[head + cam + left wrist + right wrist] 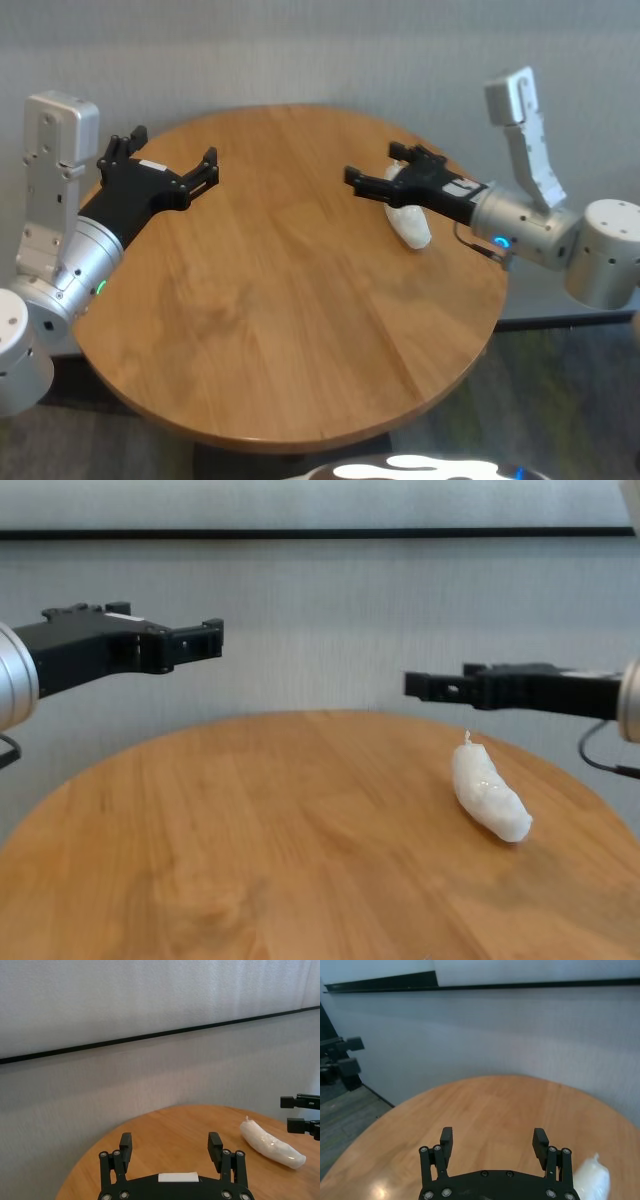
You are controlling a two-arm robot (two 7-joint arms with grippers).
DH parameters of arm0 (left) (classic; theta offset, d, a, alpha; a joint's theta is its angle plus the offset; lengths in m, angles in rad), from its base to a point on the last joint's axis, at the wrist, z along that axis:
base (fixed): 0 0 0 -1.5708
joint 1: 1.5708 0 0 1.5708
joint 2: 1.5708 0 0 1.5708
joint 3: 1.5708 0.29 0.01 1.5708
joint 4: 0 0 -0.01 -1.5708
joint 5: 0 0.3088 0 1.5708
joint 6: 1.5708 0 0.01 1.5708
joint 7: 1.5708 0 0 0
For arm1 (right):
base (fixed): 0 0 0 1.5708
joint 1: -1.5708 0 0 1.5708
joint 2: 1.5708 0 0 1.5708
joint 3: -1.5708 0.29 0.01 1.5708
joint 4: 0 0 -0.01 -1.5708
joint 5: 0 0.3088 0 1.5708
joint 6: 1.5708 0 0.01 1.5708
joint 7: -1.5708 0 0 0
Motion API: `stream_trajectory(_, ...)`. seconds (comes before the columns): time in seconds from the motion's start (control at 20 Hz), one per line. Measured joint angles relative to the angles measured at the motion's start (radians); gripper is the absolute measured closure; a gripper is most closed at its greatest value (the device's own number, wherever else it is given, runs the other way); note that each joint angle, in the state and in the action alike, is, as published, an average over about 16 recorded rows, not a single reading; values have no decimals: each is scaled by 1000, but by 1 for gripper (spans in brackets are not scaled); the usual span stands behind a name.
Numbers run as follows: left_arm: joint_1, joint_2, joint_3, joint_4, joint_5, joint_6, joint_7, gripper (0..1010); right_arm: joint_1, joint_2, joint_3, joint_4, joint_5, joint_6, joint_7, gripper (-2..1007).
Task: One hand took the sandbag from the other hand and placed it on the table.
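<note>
The white sandbag (411,226) lies on the round wooden table (270,320) at its right side, tuft end pointing away from me. It also shows in the chest view (488,795), the left wrist view (272,1144) and the right wrist view (594,1182). My blue-ringed right gripper (372,165) hovers well above the sandbag, open and empty, clear of it (420,685) (493,1135). My green-ringed left gripper (172,150) is open and empty above the table's left part, far from the bag (205,638) (170,1140).
A grey wall (320,630) stands right behind the table. The table's rim (300,440) curves close in front of me. The left gripper shows far off in the right wrist view (340,1057), and the right gripper's fingers (300,1110) show in the left wrist view.
</note>
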State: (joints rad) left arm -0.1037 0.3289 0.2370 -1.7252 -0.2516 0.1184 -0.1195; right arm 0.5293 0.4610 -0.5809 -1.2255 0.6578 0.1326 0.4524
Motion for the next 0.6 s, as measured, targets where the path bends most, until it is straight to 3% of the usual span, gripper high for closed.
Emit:
stream_trajectory(0.25,9,-16,-18,-12,9,30,13,10,4,-34,-4,-28,-35,-29,-16,2)
stream_trajectory(0.6,17,-33,-38,-26,22,71,19,10,-5,-81,2,-53,-73,-55,-63,2)
